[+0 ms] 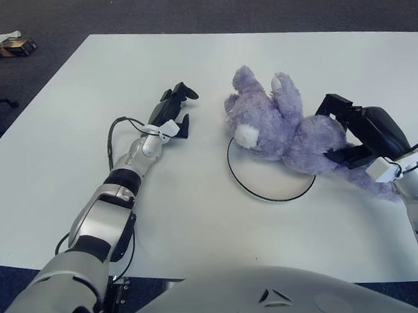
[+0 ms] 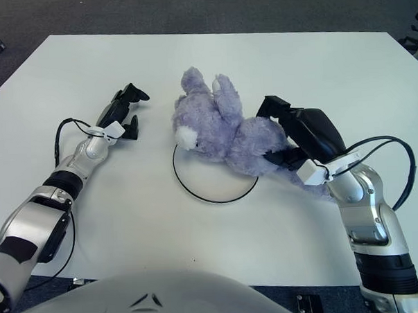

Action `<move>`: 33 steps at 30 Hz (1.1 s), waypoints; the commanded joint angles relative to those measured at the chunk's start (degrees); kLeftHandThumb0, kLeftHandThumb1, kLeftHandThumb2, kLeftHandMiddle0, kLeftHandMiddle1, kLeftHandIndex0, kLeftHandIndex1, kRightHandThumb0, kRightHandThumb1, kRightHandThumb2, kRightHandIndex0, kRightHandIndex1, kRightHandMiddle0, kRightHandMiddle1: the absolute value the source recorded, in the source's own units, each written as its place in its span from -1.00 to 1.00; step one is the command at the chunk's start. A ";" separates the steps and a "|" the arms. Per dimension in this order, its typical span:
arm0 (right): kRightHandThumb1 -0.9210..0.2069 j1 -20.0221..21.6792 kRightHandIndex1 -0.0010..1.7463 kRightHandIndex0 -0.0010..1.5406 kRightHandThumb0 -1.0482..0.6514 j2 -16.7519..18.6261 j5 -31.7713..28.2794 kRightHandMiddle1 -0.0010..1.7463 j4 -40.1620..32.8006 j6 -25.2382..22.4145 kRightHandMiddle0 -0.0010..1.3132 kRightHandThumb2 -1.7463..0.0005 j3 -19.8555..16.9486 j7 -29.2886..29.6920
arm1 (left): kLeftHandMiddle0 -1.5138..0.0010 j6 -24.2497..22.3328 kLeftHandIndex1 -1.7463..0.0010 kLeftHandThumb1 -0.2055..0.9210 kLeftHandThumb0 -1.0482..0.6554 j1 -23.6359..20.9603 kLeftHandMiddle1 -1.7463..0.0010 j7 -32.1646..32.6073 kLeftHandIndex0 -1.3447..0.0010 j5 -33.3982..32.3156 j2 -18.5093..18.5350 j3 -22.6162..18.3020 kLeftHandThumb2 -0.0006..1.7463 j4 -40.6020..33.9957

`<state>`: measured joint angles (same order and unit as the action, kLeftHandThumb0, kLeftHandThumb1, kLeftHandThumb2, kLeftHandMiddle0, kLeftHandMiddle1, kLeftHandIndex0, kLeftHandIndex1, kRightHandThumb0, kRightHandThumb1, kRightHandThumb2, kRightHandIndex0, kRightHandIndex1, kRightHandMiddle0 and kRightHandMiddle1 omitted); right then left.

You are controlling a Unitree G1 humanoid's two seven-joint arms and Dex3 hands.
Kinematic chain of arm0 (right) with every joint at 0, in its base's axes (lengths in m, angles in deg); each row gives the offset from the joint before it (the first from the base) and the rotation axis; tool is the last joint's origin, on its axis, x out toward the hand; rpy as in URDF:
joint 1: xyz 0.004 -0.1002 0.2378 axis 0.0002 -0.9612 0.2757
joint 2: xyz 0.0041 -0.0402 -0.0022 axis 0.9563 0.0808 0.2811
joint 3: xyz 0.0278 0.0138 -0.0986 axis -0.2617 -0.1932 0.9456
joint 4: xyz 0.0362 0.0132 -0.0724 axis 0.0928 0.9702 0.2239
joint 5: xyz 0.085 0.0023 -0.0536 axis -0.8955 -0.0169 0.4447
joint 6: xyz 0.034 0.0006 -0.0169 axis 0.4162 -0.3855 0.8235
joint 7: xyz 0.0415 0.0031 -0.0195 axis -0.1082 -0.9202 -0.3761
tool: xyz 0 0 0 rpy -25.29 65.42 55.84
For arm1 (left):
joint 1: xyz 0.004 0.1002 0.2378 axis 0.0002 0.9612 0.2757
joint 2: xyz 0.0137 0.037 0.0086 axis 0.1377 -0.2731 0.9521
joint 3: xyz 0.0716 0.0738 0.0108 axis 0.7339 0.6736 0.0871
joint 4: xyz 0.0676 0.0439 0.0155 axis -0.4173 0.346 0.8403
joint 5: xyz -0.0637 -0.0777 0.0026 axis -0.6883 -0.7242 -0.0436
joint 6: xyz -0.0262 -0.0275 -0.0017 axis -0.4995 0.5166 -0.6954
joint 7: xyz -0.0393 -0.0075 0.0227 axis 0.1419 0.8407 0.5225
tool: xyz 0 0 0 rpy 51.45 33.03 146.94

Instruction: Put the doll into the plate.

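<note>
A purple plush doll [image 1: 280, 125] lies partly over the white plate [image 1: 265, 182] with a black rim, its head at the plate's upper left and its legs trailing off to the right. My right hand [image 1: 354, 133] grips the doll's lower body at the plate's right edge, with black fingers above and below it. It also shows in the right eye view [image 2: 291, 135]. My left hand [image 1: 176, 109] shows left of the doll on the white table, fingers relaxed and holding nothing.
The white table [image 1: 191, 60] spans the view, with dark carpet beyond its far edge. A small object [image 1: 13, 46] lies on the floor at the far left. A black cable loops along my left forearm [image 1: 114, 133].
</note>
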<state>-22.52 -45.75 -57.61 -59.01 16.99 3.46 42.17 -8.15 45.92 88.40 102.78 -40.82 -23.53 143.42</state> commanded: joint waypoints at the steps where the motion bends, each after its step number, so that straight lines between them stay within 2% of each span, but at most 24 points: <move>1: 0.71 1.50 0.79 0.23 0.23 0.47 2.26 1.00 1.80 2.77 0.00 -0.91 -0.48 3.39 | 0.96 -1.98 -0.82 -0.15 0.52 2.50 -0.52 -0.61 1.00 2.40 0.04 1.61 0.85 1.90; 5: 0.80 3.12 0.82 0.26 0.23 1.37 4.24 1.00 4.38 6.98 0.06 -0.98 -0.77 8.56 | 0.97 -2.10 -0.82 -0.16 0.51 2.49 -0.52 -0.54 1.00 2.43 0.09 1.71 0.84 1.83; 12: 0.82 5.97 0.84 0.26 0.23 2.17 7.32 1.00 10.37 16.52 0.07 -0.99 -0.76 17.83 | 0.97 -2.35 -0.81 -0.17 0.51 2.43 -0.52 0.03 1.00 2.80 0.08 2.02 0.84 1.88; 17: 0.68 8.31 0.85 0.18 0.23 1.04 12.19 1.00 16.17 26.02 -0.02 -0.90 -1.04 26.21 | 0.96 -2.18 -0.81 -0.17 0.51 2.46 -0.52 -0.20 1.00 2.50 -0.02 1.95 0.83 2.06; 23: 0.53 11.55 0.85 0.11 0.23 0.35 21.00 1.00 22.46 34.37 -0.12 -0.81 -1.67 38.75 | 0.96 -2.05 -0.80 -0.18 0.50 2.45 -0.53 0.19 1.00 2.81 0.01 2.16 0.82 2.14; 28: 0.47 14.00 0.86 0.08 0.23 1.07 27.62 1.00 25.44 37.09 -0.16 -0.77 -1.57 49.71 | 0.95 -2.18 -0.79 -0.19 0.50 2.42 -0.54 0.20 1.00 2.87 0.01 2.26 0.82 2.13; 33: 0.45 16.34 0.85 0.07 0.23 1.84 33.78 1.00 28.71 36.54 -0.17 -0.75 0.54 60.65 | 0.95 -2.48 -0.80 -0.18 0.50 2.44 -0.54 0.01 1.00 2.86 0.00 2.26 0.83 1.83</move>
<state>-8.81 -44.58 -27.48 -32.32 53.77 3.25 95.32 -8.21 45.55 89.59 103.57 -40.71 -22.77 143.27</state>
